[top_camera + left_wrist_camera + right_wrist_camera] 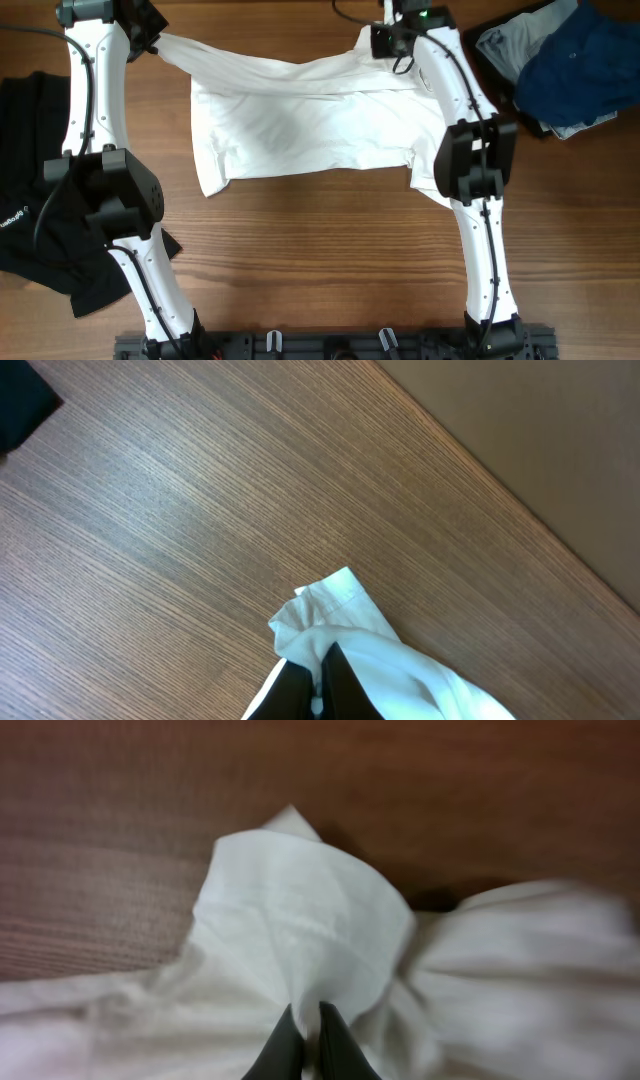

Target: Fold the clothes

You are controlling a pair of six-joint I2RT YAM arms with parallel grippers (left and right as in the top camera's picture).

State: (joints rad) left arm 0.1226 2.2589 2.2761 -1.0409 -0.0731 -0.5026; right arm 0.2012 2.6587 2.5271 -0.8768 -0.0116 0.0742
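Left fingers point(290, 700) and right fingers point(285, 1050) each pinch an upper corner of the large white fabric T-shirt point(310, 120) lying upper-centre on the brown wooden desk point(320, 260), so we should lift both evenly, keeping it taut.

— How is my left arm point(88, 100) sitting?
— It's stretched from its base at the near edge out to the far left, wrist turned inward. On the left gripper point(320, 685) I see the fingers pressed together, pinching a corner of the white T-shirt point(310, 120).
— And the right arm point(488, 260)?
— Mirror pose on my screen: it reaches from the near edge to the far side, forearm angled inward. My right gripper point(310, 1042) is closed too, its dark tips nipped onto a fold of the same shirt.
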